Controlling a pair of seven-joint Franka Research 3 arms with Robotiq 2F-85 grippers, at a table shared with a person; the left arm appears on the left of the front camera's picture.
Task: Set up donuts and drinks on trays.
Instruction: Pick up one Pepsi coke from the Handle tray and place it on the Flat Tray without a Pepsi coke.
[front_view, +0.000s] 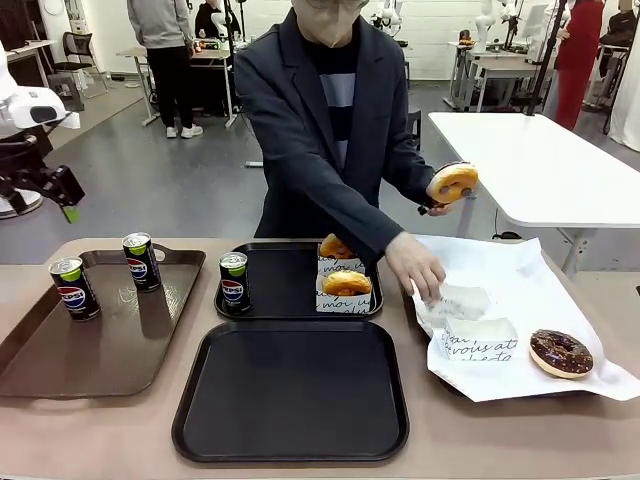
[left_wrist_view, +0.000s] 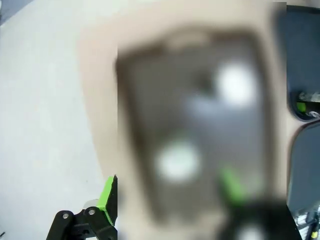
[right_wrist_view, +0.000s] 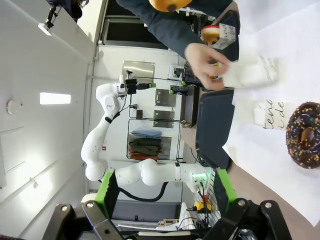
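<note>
Two black trays lie mid-table: the near tray (front_view: 290, 440) is bare, the far tray (front_view: 290, 262) carries one drink (front_view: 233, 281) and two donuts in white sleeves (front_view: 346, 285). Two more drinks (front_view: 73, 287) stand on the brown tray (front_view: 100, 350) at the left. The person holds up a plain donut (front_view: 452, 183) in one hand and presses the other hand (front_view: 415, 262) on a sleeve (front_view: 455, 300). A chocolate donut (front_view: 561, 352) (right_wrist_view: 305, 134) rests on white paper. My left gripper (front_view: 62, 200) (left_wrist_view: 170, 192) hovers open, high beyond the table's left end. My right gripper (right_wrist_view: 166, 195) is open, holding nothing.
The white paper sheet (front_view: 540, 290) covers the table's right end, with another printed sleeve (front_view: 480, 338) on it. A white table (front_view: 540, 170) stands behind at the right. The left wrist view is blurred over the brown tray (left_wrist_view: 195, 125).
</note>
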